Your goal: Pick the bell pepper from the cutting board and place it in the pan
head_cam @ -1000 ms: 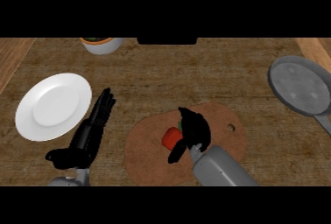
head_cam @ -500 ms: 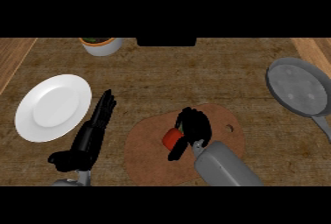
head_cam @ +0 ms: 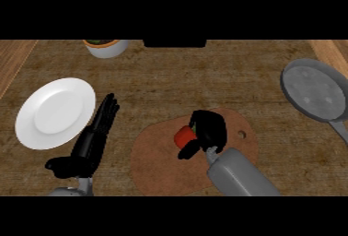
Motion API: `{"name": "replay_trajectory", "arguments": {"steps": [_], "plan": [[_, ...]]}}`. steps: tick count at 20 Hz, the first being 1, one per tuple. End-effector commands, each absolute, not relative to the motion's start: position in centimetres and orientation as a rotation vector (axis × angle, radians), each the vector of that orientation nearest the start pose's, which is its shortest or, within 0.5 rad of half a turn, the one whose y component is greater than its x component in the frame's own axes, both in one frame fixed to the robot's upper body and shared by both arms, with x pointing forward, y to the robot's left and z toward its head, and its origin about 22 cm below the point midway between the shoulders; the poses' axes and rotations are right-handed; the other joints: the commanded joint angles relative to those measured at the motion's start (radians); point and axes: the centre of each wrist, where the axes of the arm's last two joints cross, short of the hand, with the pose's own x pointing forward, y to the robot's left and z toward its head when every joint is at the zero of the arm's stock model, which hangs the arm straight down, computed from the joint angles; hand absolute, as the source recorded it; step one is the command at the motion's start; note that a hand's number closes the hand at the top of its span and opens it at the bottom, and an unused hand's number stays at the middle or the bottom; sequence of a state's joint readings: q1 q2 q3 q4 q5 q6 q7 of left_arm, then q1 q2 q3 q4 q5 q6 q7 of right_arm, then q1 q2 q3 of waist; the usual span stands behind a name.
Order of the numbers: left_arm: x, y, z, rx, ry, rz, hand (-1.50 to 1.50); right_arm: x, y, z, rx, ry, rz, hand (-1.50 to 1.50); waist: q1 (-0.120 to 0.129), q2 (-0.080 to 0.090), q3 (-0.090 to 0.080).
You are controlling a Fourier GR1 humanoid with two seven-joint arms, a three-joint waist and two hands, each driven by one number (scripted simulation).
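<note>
- The right hand (head_cam: 207,131) sat over the middle of the cutting board (head_cam: 159,156), its black fingers curled down around the bell pepper (head_cam: 183,136) and its thumb hooked under the pepper's near side — closed on it, as far as I could see.
- The bell pepper showed as a red patch with a touch of green at the hand's left edge; most of it was hidden by the fingers. It was over the board, and I could not tell whether it rested on the wood or was lifted clear.
- The grey right forearm ran from the lower edge up to that hand, covering the board's near right part.
- The cutting board was a rounded brown slab with a small hole near its right edge, lying flat on the counter (head_cam: 190,78).
- The left hand (head_cam: 95,133) lay to the left of the board, fingers straight and together, pointing away from the robot — holding nothing, its fingertips just beside the rim of a white plate (head_cam: 51,113).
- The pan (head_cam: 312,94), grey and round, stood well apart at the right, its handle running toward the near right edge.
- A small bowl (head_cam: 105,47) stood at the far edge, left of centre.
</note>
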State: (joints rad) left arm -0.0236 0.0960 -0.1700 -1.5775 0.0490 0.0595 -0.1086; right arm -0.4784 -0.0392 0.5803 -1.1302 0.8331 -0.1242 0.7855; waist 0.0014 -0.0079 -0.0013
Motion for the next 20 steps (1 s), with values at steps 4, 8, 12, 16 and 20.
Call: {"name": "replay_trajectory", "arguments": {"steps": [4,8,12,16,20], "plan": [[24.4,19.4,1.0,-0.073,-1.708,-0.133,0.00,36.5,-14.5,3.1,-1.021,-1.071,0.787,1.50,0.009,0.011,0.002],[22.2,19.9,-0.1,-0.061,-1.689,-0.125,0.00,36.8,-16.0,7.1,-1.230,-1.189,0.713,1.50,-0.001,0.003,0.001],[25.4,21.3,1.6,-0.063,-1.711,-0.117,0.00,36.3,-16.0,8.2,-1.289,-1.306,0.547,1.50,-0.008,0.007,0.001],[24.4,20.5,0.5,-0.061,-1.694,-0.124,0.00,36.7,-16.1,10.0,-1.289,-1.311,0.400,1.50,0.000,0.007,0.001],[24.1,20.2,0.7,-0.044,-1.710,-0.144,0.00,36.7,-20.5,11.8,-1.270,-1.286,0.235,1.50,-0.003,0.006,0.001]]}}
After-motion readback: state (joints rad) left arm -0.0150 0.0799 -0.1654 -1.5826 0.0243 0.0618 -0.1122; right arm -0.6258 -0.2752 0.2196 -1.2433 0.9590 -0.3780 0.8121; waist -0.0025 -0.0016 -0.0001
